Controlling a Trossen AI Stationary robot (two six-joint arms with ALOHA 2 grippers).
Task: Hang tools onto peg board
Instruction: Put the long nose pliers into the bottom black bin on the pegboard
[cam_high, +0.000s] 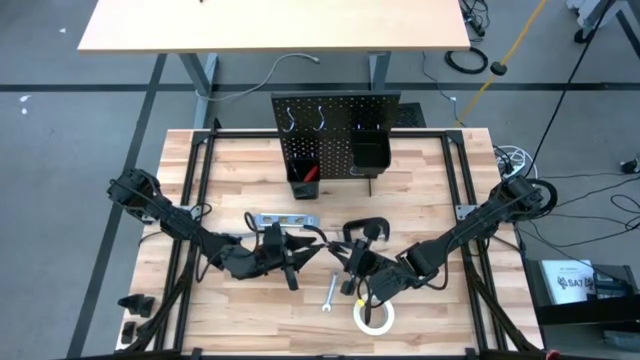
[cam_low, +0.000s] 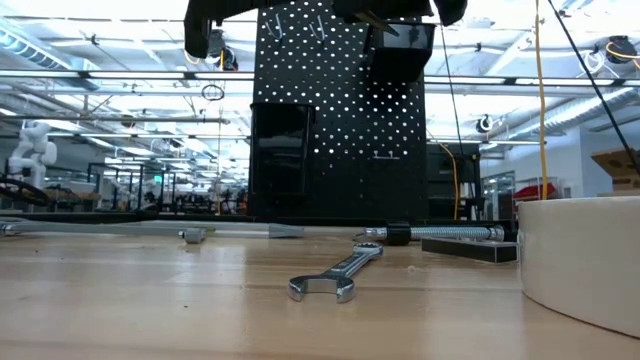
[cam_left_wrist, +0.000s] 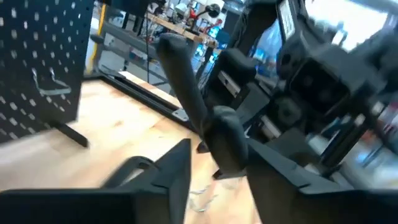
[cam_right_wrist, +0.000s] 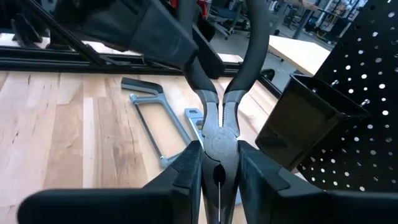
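Both arms met over the middle of the surface (cam_high: 230, 170), in front of the peg board (cam_high: 335, 120). The right tool (cam_right_wrist: 219, 152) was closed on the pliers (cam_right_wrist: 219, 134). Its two fingers (cam_right_wrist: 193, 158) pressed the metal head from either side, and the dark handles reached away from it towards the left arm.

The left tool (cam_left_wrist: 219, 149) stood around one of those handles. Its jaws were apart, and we saw a gap between the handle and one finger (cam_left_wrist: 180, 168), so it was not clamping. The pliers were in the air above the wood, between the two tools and clear of the board.

The board stood upright at the far edge of the surface. Its hooks (cam_high: 290, 120) were bare in the high view. Of its two bins, the left bin (cam_high: 303, 172) held the screwdriver (cam_high: 311, 173), whose red handle showed. We could not see into the right bin (cam_high: 370, 155).

The other items lay flat on the surface:
- The level (cam_high: 283, 218) lay just behind the left arm.
- The hacksaw (cam_right_wrist: 149, 118) lay beneath the tools.
- The C-clamp (cam_high: 365, 231) lay just behind the right tool.
- The wrench (cam_high: 329, 292) lay nearer the front edge.
- The tape roll (cam_high: 373, 316) lay just beside the wrench, apart from it.
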